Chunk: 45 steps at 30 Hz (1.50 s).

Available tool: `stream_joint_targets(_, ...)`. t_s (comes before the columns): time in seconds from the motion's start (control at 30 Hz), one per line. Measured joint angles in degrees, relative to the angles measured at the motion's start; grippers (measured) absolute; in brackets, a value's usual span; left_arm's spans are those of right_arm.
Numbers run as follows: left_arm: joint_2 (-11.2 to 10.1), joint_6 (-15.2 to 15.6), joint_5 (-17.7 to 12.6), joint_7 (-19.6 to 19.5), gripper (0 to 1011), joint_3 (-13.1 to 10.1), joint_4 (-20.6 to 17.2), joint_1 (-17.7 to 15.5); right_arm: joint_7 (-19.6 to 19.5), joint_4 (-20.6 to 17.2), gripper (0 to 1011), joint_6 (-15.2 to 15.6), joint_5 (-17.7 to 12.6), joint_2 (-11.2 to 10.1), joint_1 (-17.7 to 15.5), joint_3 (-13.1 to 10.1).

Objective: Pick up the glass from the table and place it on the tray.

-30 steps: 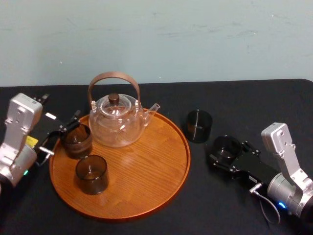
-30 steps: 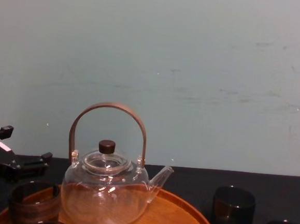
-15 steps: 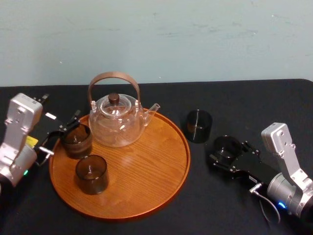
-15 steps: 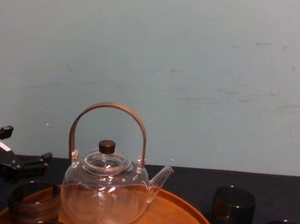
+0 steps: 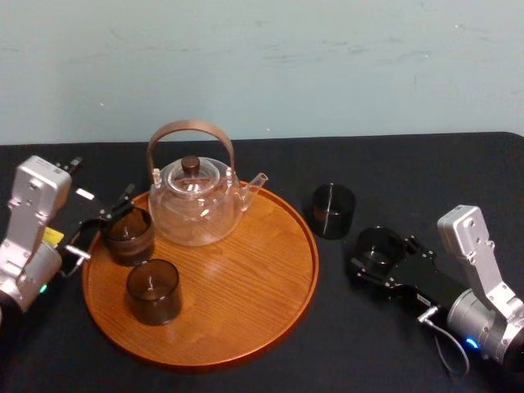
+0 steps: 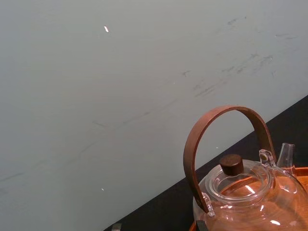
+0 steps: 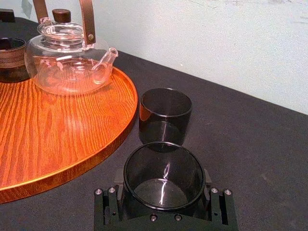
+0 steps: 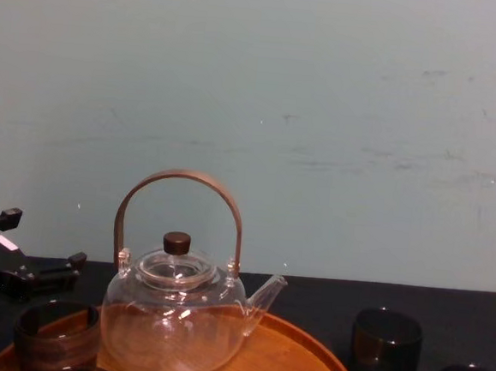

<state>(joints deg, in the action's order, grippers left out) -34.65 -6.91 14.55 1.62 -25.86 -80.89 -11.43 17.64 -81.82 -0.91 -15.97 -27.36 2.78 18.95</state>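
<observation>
On the black table, just right of the tray, the glass sat upright inside the right gripper. Jaws stood against opposite sides of its wall and looked closed on it, base on the table (not lifted yet). The low side-on grab made sense to me: round wall, mouth left clear, and it can go down flat on its base. Axis vertical, mouth up, no handle, so no heading to manage. A second glass stood just beyond it, apart. Left gripper sat at the tray's left rim around a brown glass; wide open, not gripping it. Glass teapot and another brown glass filled the back and left, so the near-right wood looked like the free spot.
</observation>
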Motion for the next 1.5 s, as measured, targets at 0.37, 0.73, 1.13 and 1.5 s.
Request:
stream_joint_targets(0.37, 0.0, 0.0, 0.0, 0.0, 1001, 0.0, 0.0, 0.0, 0.0, 0.0, 916, 0.0, 0.0, 0.0, 0.0, 0.0)
stream_joint_targets(0.73, 0.0, 0.0, 0.0, 0.0, 1002, 0.0, 0.0, 0.0, 0.0, 0.0, 916, 0.0, 0.0, 0.0, 0.0, 0.0)
stream_joint_targets(1.13, 0.0, 0.0, 0.0, 0.0, 1001, 0.0, 0.0, 0.0, 0.0, 0.0, 916, 0.0, 0.0, 0.0, 0.0, 0.0)
stream_joint_targets(1.5, 0.0, 0.0, 0.0, 0.0, 1001, 0.0, 0.0, 0.0, 0.0, 0.0, 916, 0.0, 0.0, 0.0, 0.0, 0.0)
